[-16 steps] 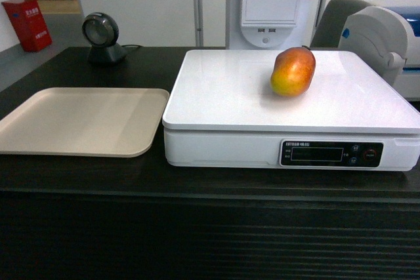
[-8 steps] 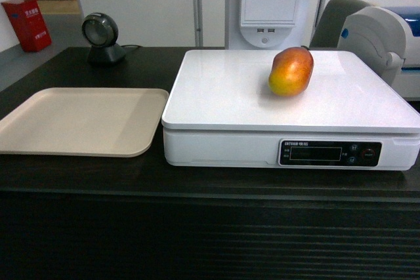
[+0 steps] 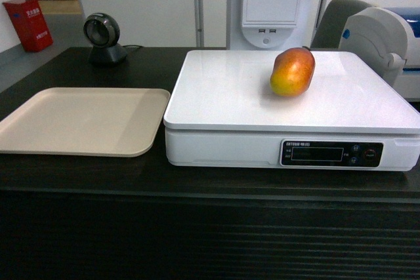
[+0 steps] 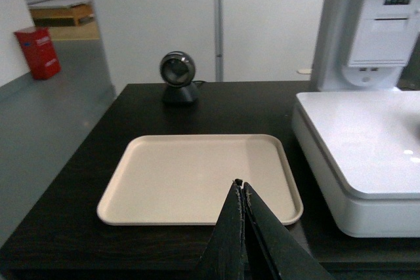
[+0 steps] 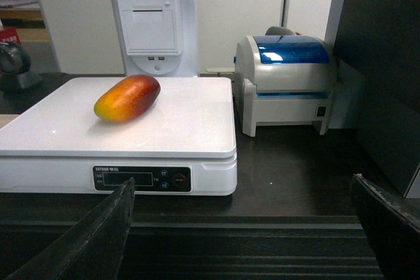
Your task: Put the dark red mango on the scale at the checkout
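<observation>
The left claw (image 4: 241,191) has its fingers pressed together, holding nothing, short of the tray, in front of the desk's (image 3: 79,175) left side. The right claw (image 5: 243,227) is spread wide, holding nothing, before the desk's front edge. The mango (image 3: 293,71) lies well beyond it on the scale (image 3: 230,96), toward the middle of the far half.

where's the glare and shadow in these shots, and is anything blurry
Head view: the scale top is glossy, with a soft shadow and faint reflection beside the dark red mango; the checkout front is dim. Left wrist view: small bright glints on the scale's right edge; the left gripper up close looks soft. Right wrist view: the right gripper is dark and slightly blurred.
</observation>
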Robot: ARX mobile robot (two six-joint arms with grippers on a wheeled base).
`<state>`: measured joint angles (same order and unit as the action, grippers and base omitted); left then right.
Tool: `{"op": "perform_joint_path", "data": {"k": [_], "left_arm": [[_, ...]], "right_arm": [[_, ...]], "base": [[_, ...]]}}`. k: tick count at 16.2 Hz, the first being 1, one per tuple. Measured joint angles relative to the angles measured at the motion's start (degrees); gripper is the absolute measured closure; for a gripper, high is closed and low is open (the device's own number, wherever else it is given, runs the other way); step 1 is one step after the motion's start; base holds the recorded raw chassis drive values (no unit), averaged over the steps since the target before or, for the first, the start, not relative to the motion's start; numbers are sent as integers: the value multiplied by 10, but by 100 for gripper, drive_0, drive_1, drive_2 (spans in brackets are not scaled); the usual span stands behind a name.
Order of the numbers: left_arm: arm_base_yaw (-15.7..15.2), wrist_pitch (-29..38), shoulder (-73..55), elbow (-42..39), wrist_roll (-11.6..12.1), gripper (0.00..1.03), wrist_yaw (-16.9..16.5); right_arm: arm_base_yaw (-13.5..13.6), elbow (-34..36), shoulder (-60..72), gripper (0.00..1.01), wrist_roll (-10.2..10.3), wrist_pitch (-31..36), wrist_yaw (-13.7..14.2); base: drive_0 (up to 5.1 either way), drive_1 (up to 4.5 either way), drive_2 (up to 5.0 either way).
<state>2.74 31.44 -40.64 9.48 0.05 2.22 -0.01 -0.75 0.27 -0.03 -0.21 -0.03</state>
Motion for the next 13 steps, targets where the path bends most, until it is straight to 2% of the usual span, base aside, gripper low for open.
{"op": "perform_joint_path", "data": {"k": [1, 2, 10, 12, 13], "left_arm": [[-27, -9, 21, -17, 0, 101, -18], [-30, -19, 40, -29, 0, 101, -17], [-26, -97, 164, -71, 0, 101, -22], [-26, -72, 172, -88, 0, 101, -22], [-26, -99, 183, -89, 0, 101, -22]], "right_arm": [[0, 0, 0, 3, 0, 0, 0], [0, 0, 0, 3, 0, 0, 0], [0, 0, 0, 3, 0, 0, 0], [0, 0, 0, 3, 0, 0, 0], [0, 0, 0, 3, 0, 0, 0]], "base": [[0, 0, 0], [0, 0, 0], [0, 0, 0], [0, 0, 0], [0, 0, 0]]}}
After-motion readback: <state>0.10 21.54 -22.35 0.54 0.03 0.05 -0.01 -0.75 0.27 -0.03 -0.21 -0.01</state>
